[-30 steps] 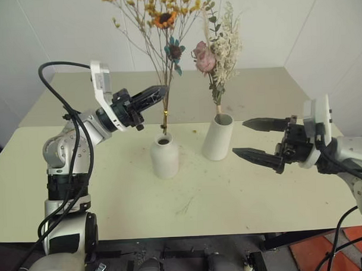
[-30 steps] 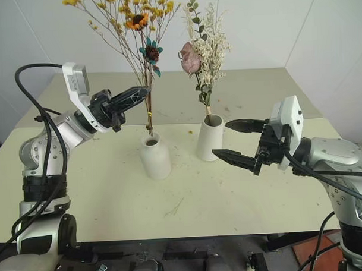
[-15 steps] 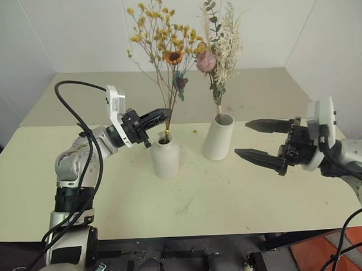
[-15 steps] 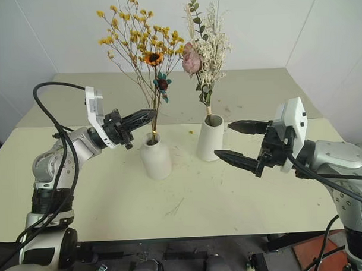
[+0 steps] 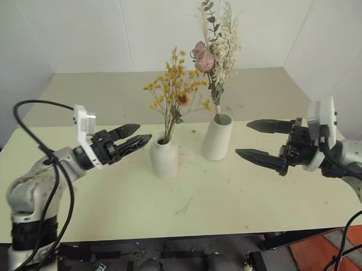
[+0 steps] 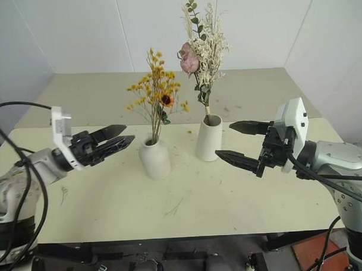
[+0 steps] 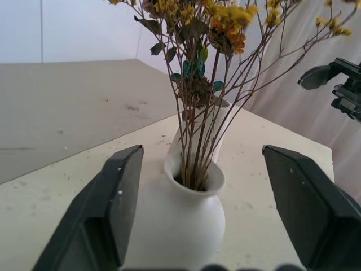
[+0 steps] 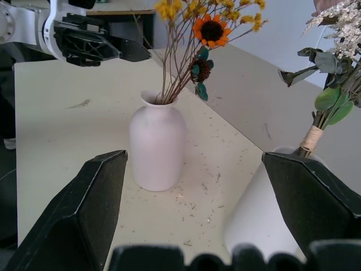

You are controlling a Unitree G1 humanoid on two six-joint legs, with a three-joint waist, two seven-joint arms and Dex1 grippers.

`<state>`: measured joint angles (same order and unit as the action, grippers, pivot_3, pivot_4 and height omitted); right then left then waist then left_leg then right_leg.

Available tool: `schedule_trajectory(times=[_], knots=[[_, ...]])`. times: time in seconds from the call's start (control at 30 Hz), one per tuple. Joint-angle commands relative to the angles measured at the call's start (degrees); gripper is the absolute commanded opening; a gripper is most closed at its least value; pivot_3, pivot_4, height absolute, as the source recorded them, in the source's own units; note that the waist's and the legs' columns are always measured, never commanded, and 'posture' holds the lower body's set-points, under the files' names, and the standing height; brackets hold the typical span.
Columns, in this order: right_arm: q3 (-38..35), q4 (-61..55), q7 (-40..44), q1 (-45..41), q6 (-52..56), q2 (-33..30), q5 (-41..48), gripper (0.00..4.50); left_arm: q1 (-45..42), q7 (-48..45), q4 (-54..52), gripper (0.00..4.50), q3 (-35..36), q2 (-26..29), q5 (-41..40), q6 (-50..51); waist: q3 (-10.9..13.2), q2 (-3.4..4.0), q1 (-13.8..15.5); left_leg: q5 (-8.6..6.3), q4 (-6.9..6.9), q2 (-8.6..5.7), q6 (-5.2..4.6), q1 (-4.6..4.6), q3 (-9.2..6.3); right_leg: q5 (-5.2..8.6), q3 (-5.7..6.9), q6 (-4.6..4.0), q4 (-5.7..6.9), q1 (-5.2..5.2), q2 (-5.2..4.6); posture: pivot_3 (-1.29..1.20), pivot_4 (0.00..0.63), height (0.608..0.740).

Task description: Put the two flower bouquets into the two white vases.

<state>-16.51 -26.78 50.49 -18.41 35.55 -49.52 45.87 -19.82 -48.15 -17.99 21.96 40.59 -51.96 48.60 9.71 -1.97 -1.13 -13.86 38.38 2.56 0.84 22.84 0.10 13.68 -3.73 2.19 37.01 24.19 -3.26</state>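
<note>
Claws, left [image 5: 136, 134] and right [image 5: 257, 140], gape released beside matte bottle vase [image 5: 164, 158] holding wiry yellow bunch [image 5: 175, 94].

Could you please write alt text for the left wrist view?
A short white bottle-shaped vase holds a dried yellow-orange bouquet on thin brown stems, seen between the open left gripper and its black fingers. It stands on a cream table.

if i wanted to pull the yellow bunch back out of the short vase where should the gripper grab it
Grip the thin brown stems just above the narrow neck of the short white vase, where they are still gathered together; higher up they fan out into fragile yellow sprigs. Come in level from the robot's left, as the open left gripper already faces, since the tall white vase stands on the right side.
</note>
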Motion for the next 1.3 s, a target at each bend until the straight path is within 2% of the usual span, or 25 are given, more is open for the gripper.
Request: schedule_trajectory(times=[0.03, 0.2, 0.4, 0.67, 0.83, 1.3], knots=[[-1.04, 0.15, 0.27, -1.25, 0.16, -1.18, 0.34, 4.50, 7.71, 0.42, -9.29, 3.77, 10.44, 4.38, -7.52, 3.33, 0.00, 0.00, -0.12, 0.00, 0.00, 0.00, 0.00, 0.03, 0.01, 0.00, -0.01, 0.00, 0.00, 0.05, 0.00, 0.00, 0.150, 0.740], [-0.45, 2.31, 1.61, -1.45, 0.11, -1.86, -0.07, 4.50, 17.23, 2.26, -16.50, 3.77, 17.80, 6.93, -11.00, 3.07, 0.00, 0.00, 0.52, 0.00, 0.00, 0.02, 0.00, -0.08, 0.04, 0.01, 0.01, -0.01, 0.01, -0.07, 0.00, 0.00, 0.150, 0.740], [0.79, 5.34, 3.31, -1.51, -0.42, -2.38, -1.86, 4.50, 23.40, 1.17, -19.58, 3.77, 23.21, 9.77, -11.21, 0.59, -0.01, -0.01, 0.30, 0.00, -0.01, 0.03, 0.00, -0.10, 0.06, 0.02, 0.00, -0.04, 0.00, -0.06, 0.02, 0.00, 0.150, 0.740], [2.17, 8.08, 5.23, -2.39, -0.77, -2.56, -3.56, 4.50, 26.05, 2.14, -20.69, 3.77, 27.01, 11.28, -13.70, -0.06, -0.01, -0.01, 0.27, 0.00, -0.02, 0.04, 0.00, -0.11, 0.08, 0.02, -0.01, -0.05, 0.00, -0.04, 0.04, 0.00, 0.150, 0.740], [2.87, 9.57, 5.79, -4.03, -0.94, -2.24, -4.64, 4.50, 26.42, 4.15, -21.41, 3.77, 27.10, 11.11, -15.81, -0.60, -0.01, -0.01, 0.26, 0.00, -0.02, 0.04, 0.00, -0.12, 0.08, 0.02, -0.01, -0.06, 0.00, -0.04, 0.04, 0.00, 0.150, 0.740], [1.07, 9.38, 5.82, -2.00, -1.11, -2.25, -5.65, 4.50, 26.14, 3.63, -19.37, 3.77, 27.33, 14.38, -17.03, -1.20, -0.01, -0.01, 0.27, -0.01, -0.03, 0.05, 0.00, -0.11, 0.10, 0.02, -0.02, -0.06, -0.01, -0.03, 0.05, 0.00, 0.150, 0.740]])
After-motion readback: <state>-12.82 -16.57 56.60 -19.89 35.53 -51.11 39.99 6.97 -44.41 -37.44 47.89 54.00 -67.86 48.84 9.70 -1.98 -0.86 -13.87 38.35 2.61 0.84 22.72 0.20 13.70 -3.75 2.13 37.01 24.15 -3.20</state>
